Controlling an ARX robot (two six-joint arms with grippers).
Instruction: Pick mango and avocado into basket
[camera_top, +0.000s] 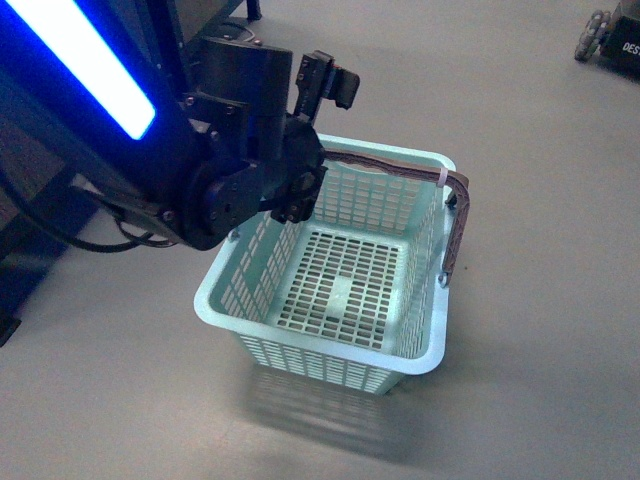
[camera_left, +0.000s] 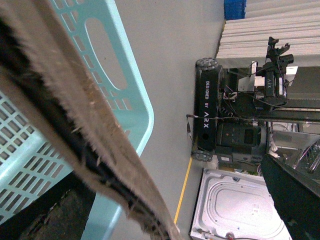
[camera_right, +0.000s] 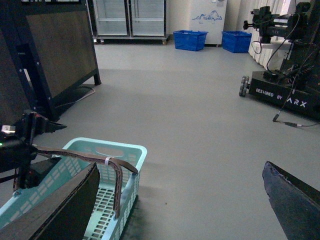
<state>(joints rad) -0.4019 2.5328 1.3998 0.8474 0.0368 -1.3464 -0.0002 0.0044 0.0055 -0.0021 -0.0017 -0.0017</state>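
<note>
The pale turquoise basket (camera_top: 420, 345) stands on the grey floor and is empty. It also shows in the right wrist view (camera_right: 131, 152) and the left wrist view (camera_left: 131, 80). Its brown-grey handle (camera_top: 455, 215) is raised over the far rim. My left gripper (camera_top: 312, 175) is open at the basket's far left rim, and the handle (camera_left: 95, 145) runs close across its view between the open jaws (camera_left: 165, 210). My right gripper (camera_right: 175, 210) is open and empty, above the floor to the right of the basket. The mango and the avocado are out of view.
Another wheeled robot base (camera_right: 285, 92) stands on the floor at the far right, also in the front view (camera_top: 605, 40). Blue crates (camera_right: 190, 40) and a dark shelf unit (camera_right: 55, 55) are at the back. A white panel (camera_left: 235, 210) lies beside a yellow floor line.
</note>
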